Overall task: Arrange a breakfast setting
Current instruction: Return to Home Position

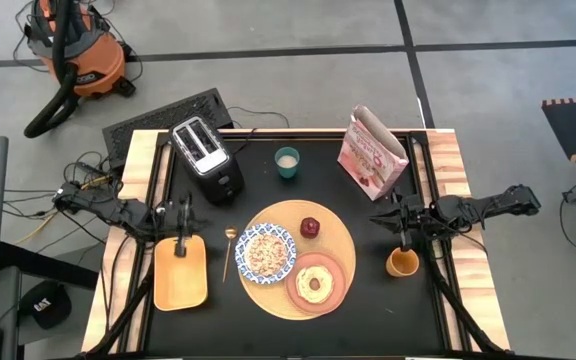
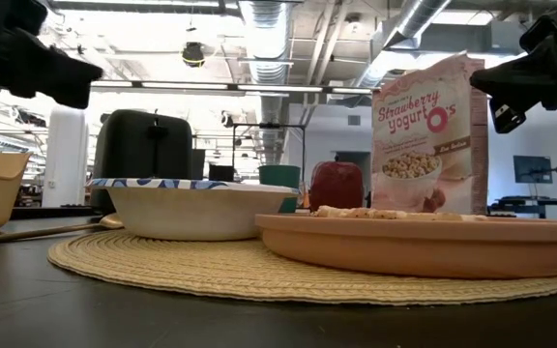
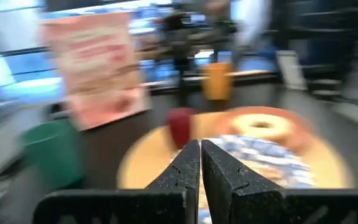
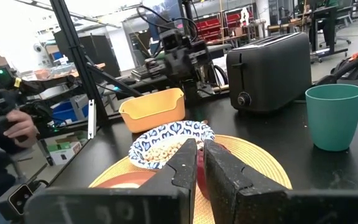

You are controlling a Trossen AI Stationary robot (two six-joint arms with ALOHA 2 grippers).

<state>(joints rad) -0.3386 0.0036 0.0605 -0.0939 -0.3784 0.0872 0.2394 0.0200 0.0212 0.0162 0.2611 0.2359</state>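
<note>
I judge this the homing step. Left gripper [image 1: 181,241] left of the large round tan woven board [image 1: 340,233], right gripper [image 1: 405,238] right of it, both closed, empty. Next, I lift clear.

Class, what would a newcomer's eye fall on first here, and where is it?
The central round tan board stands out, carrying a patterned bowl of cereal, a bagel on a pink plate and a dark red apple. A pink cereal box stands at the back right. The left gripper hangs shut over the yellow tray, the right gripper shut by the orange cup.
</note>
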